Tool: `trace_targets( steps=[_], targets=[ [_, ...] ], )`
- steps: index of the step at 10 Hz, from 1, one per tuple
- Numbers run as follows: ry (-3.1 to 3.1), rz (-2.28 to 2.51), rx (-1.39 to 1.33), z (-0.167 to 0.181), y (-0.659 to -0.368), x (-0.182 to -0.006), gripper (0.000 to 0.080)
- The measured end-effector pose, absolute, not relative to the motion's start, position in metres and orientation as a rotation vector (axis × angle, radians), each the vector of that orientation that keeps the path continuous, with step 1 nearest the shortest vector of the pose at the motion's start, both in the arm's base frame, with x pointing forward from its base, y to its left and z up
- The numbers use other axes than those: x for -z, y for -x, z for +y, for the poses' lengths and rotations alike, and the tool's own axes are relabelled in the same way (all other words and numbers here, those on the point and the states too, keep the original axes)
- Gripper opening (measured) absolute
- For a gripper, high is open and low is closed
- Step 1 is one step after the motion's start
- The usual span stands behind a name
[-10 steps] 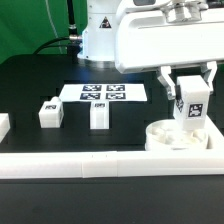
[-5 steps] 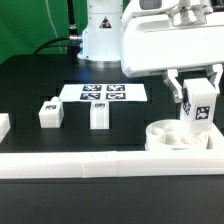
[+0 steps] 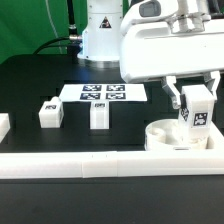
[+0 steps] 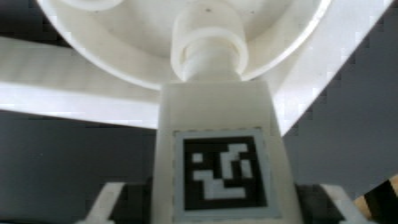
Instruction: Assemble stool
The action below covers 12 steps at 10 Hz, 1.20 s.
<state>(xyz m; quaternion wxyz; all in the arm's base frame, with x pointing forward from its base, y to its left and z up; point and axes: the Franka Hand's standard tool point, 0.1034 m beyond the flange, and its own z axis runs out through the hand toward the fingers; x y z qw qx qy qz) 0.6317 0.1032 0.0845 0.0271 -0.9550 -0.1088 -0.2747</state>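
Note:
The round white seat [image 3: 181,136] lies at the exterior view's right, against the front rail. My gripper [image 3: 197,103] hangs just above it, shut on a blocky white leg [image 3: 197,113] with a black-and-white tag. In the wrist view that leg [image 4: 219,140] fills the middle, its round peg end close over the seat's disc [image 4: 107,40]; whether they touch I cannot tell. Grey fingers [image 4: 112,203] press both its sides. Two more legs [image 3: 50,113] [image 3: 99,115] lie loose on the black table toward the exterior view's left.
A long white rail [image 3: 100,163] runs along the front edge, and a white block [image 3: 3,125] sits at the exterior view's far left. The marker board [image 3: 104,92] lies flat behind the loose legs. The robot base [image 3: 100,35] stands at the back.
The gripper and the held leg have shifted slightly toward the exterior view's right, staying over the seat. The loose legs have not moved.

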Motion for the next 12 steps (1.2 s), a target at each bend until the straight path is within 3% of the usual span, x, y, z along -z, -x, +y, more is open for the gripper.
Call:
trace_targets(
  steps=[4,6,7,8,12],
  targets=[
    [2.927,-0.342,0.953,0.1,-0.633,-0.084,0.0337],
    [2.93,-0.343,0.939,0.101,-0.633,-0.082,0.0562],
    [2.931,-0.343,0.939,0.101,-0.632,-0.082,0.0562],
    [2.931,-0.344,0.939,0.101,-0.633,-0.082,0.0634],
    [2.947,-0.329,0.865,0.102,-0.64,-0.106,0.0649]
  ],
)
